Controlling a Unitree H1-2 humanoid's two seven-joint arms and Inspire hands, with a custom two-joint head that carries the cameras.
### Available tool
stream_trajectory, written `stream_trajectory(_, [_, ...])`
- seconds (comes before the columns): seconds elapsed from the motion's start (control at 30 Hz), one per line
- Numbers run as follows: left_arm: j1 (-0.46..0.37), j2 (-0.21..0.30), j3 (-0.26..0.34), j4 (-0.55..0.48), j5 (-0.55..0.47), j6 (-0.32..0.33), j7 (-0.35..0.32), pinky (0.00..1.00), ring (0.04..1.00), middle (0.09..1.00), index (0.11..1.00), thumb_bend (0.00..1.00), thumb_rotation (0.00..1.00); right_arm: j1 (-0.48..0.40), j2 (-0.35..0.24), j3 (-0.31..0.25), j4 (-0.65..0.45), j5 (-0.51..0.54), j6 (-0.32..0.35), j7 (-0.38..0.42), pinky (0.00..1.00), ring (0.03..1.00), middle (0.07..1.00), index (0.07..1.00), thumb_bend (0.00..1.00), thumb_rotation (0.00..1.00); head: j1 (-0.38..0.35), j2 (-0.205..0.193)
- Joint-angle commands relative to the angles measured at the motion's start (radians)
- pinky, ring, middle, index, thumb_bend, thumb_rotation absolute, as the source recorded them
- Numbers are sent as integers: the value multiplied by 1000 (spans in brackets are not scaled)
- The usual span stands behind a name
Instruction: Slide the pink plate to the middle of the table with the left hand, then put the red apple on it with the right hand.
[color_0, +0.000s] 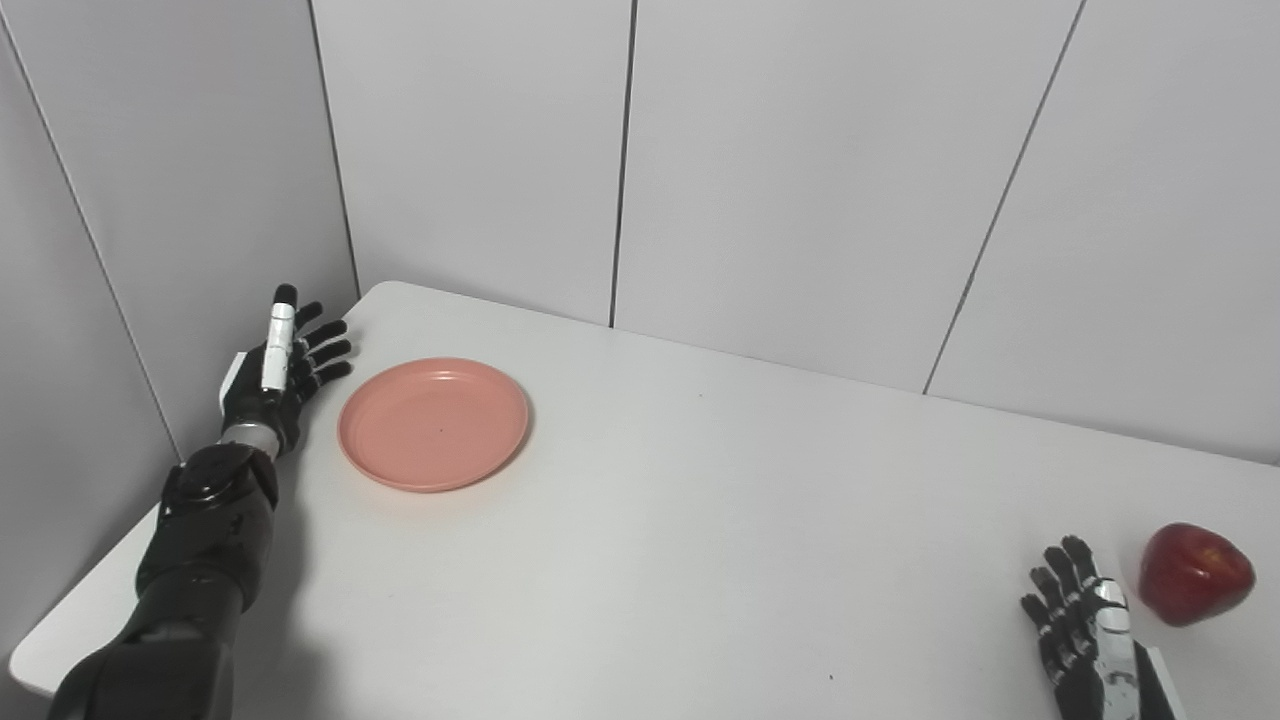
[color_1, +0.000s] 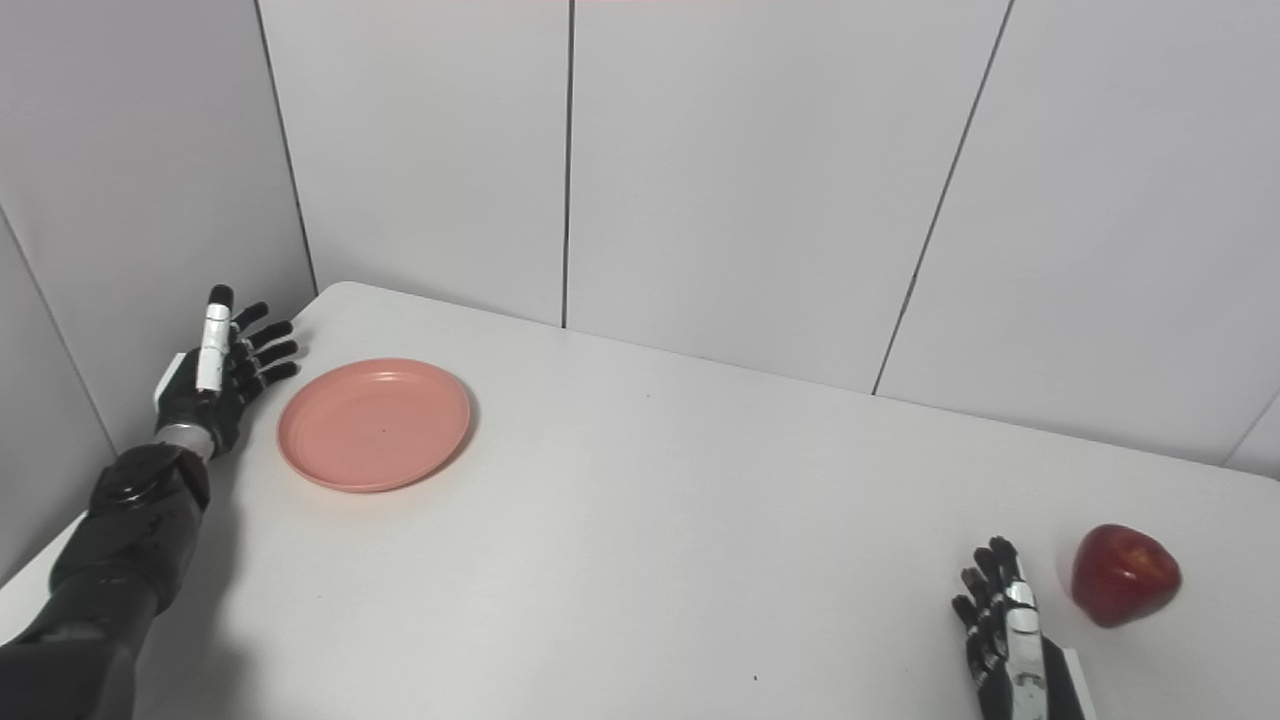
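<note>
Your left hand (color_0: 283, 375) is at the far left side of the white rectangular table (color_0: 700, 520), close to the back left corner. Its black fingers (color_0: 325, 350) are spread and stretched out, and they hold nothing. The hand stands on its edge, with the palm turned toward the plate. The black arm comes in from the bottom left and lies along the left edge of the table.

Just beside this hand, to its right, you see the round pink plastic plate (color_0: 433, 424). The fingers are near its rim, but there is a thin strip of bare table between them, so they do not touch. The plate is flat and shallow, with a low raised rim and a smooth, matte salmon-pink surface. It lies flat in the back left part of the table, well apart from the middle, and nothing is on it.

Your right hand (color_1: 1005, 635) is at the bottom right of the picture, low over the near right part of the table. Its fingers are also apart and extended, pointing away from you, and they hold nothing.

Just to the right of this hand is the glossy dark red apple (color_1: 1125, 574). It rests on the table close to the right edge. Its skin shines, with a small yellowish patch near the top. The apple and the fingers are near but do not touch.
</note>
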Motion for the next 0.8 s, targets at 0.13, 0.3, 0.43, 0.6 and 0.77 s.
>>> stream_trajectory(0.13, [-16, 11, -11, 5, -9, -25, -37, 746, 785, 795, 863, 870, 948, 21, 11, 5, 53, 13, -43, 20, 1000, 1000, 996, 999, 730, 952, -1, 1])
stream_trajectory(0.3, [-11, 0, -8, 2, -23, -10, -43, 752, 791, 801, 850, 827, 959, 20, 12, 6, 54, 10, -46, 17, 1000, 1000, 993, 994, 720, 952, -4, 1])
stream_trajectory(0.43, [16, -22, -16, -85, -24, 40, -12, 750, 782, 784, 853, 811, 947, 21, 15, 5, 50, 8, -40, 12, 1000, 1000, 991, 989, 731, 937, -6, 4])
stream_trajectory(0.6, [37, -33, -32, -138, -20, 69, -14, 750, 788, 796, 875, 837, 957, 24, 16, 9, 43, 3, -40, 11, 1000, 1000, 987, 990, 745, 931, -10, 7])
stream_trajectory(0.77, [58, -56, -37, -204, -23, 111, 0, 719, 778, 786, 852, 869, 933, 24, 15, 11, 42, -2, -44, 12, 1000, 998, 986, 990, 760, 921, -10, 8])
